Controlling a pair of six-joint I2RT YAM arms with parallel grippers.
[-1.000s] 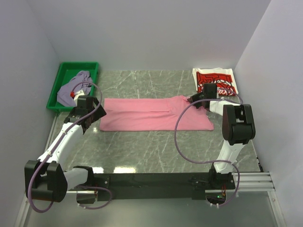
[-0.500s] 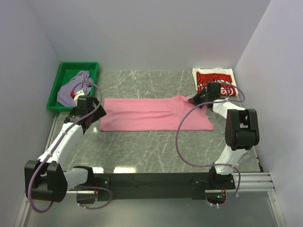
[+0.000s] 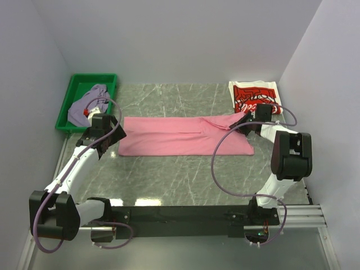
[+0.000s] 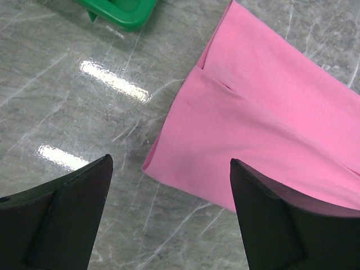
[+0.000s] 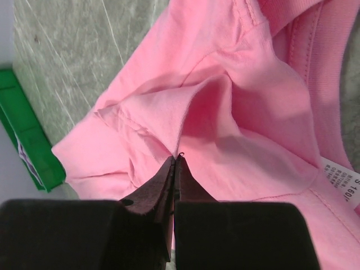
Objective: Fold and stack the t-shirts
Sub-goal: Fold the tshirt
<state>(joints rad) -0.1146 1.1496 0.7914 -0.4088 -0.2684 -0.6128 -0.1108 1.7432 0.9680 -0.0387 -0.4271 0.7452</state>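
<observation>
On the table (image 3: 169, 174), the pink tee (image 3: 169, 138) is laid out flat as a long band running left to right, midway between the two arms. Its right far corner is lifted and drawn toward the right gripper (image 3: 243, 119). In the right wrist view the jaws are seen clenched together on a raised fold of pink cloth, beside a stitched seam. The ribbed collar (image 5: 315, 34) is seen just beyond that fold. A white tag (image 5: 339, 181) is sewn inside the neck; "S" and "160/" are read on it, the rest being cut off by the frame edge.

The left gripper (image 3: 100, 140) is held above the left end of the pink tee, jaws spread wide, nothing between them; the near left corner of the cloth is seen below the gap in the left wrist view.

The white tee (image 3: 256, 97) is lying folded at the far right corner, red print facing up; "Coca" is read in its lettering. The lavender tee (image 3: 87, 104) is crumpled in the green bin (image 3: 93, 76) at the far left.
</observation>
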